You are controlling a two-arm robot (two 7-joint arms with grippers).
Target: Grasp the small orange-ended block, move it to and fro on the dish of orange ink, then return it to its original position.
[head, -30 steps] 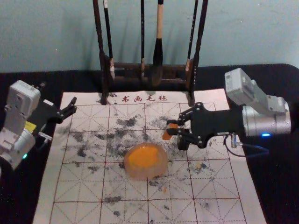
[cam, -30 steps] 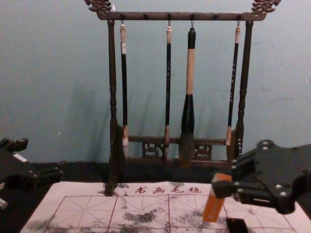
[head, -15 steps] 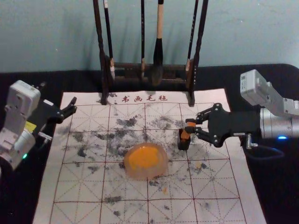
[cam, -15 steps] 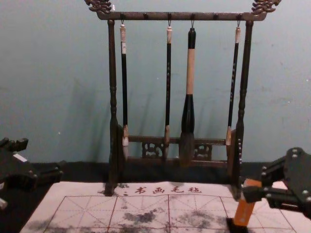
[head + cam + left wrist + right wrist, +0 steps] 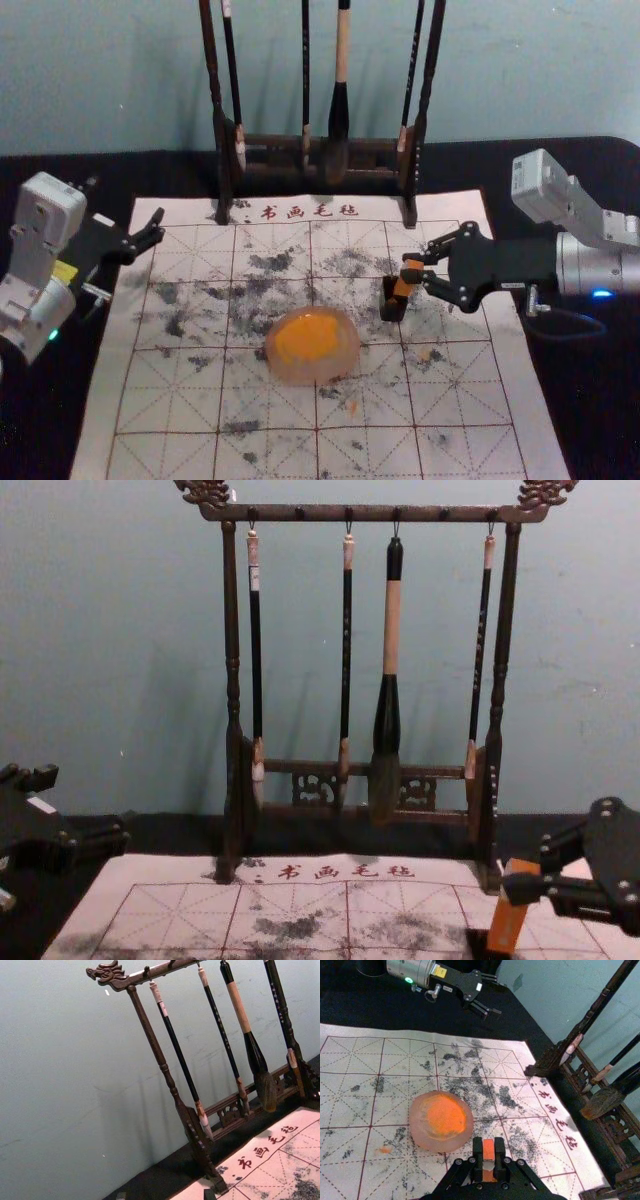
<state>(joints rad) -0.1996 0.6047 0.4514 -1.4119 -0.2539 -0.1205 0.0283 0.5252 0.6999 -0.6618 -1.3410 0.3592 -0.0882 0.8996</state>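
My right gripper [image 5: 415, 270] is shut on the orange block [image 5: 404, 286], which slants over the small black holder [image 5: 392, 305] to the right of the dish [image 5: 347, 362]; whether its low end is inside the holder I cannot tell. In the right wrist view the block [image 5: 488, 1150] is pinched between the fingertips of the gripper [image 5: 489, 1159]. The orange ink [image 5: 306, 338] lies in the round translucent dish. At the mat's left edge my left gripper [image 5: 126, 206] is parked open; its fingertips stand apart in the left wrist view, the gripper [image 5: 165, 1195] holding nothing.
Behind the work stands a dark wooden rack [image 5: 232, 680] with several hanging brushes, the thickest brush [image 5: 391, 630] right of its middle. The gridded white mat [image 5: 170, 400] lies under the dish and holder, smudged with black and a few orange marks.
The right gripper has moved to the right with the block, from near the dish's upper right to over the black holder. The left arm and the dish have stayed put.
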